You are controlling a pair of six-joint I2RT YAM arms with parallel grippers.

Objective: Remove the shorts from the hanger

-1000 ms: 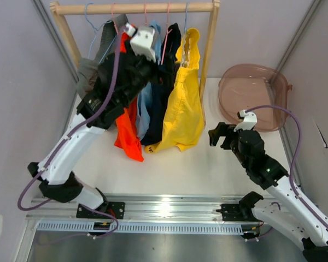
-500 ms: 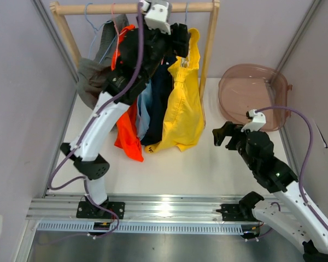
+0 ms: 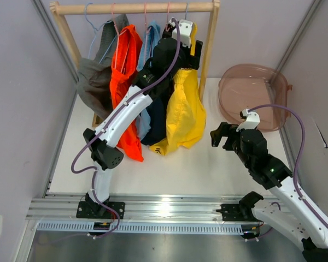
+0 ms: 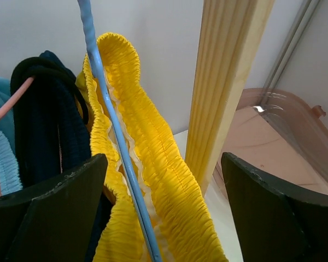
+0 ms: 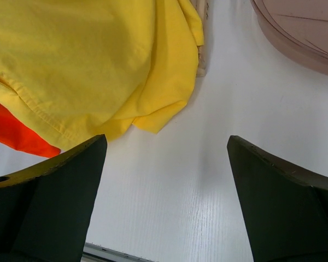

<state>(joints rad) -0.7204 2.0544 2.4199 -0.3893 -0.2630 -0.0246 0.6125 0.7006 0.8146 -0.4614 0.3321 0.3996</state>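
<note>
Five shorts hang on a wooden rack [image 3: 209,49]: grey [image 3: 90,82], bright orange [image 3: 120,87], light blue [image 3: 151,35], dark navy [image 3: 158,117] and yellow [image 3: 186,109]. My left gripper [image 3: 192,52] is open at the top of the yellow shorts. In the left wrist view its fingers [image 4: 49,213] straddle the ruffled yellow waistband [image 4: 153,147] and the blue hanger wire [image 4: 117,136], with the navy shorts [image 4: 49,120] at left. My right gripper [image 3: 218,135] is open and empty, well above the table right of the yellow shorts' hem [image 5: 98,71].
A translucent pink tub [image 3: 254,95] stands at the back right, also in the left wrist view [image 4: 284,147] behind the rack's post [image 4: 224,87]. Grey walls close in both sides. A metal rail [image 3: 164,210] runs along the near edge.
My left arm has swung right along the rack, from the orange and blue shorts to the yellow shorts' waistband. The orange shorts now hang uncovered. The right arm has barely moved.
</note>
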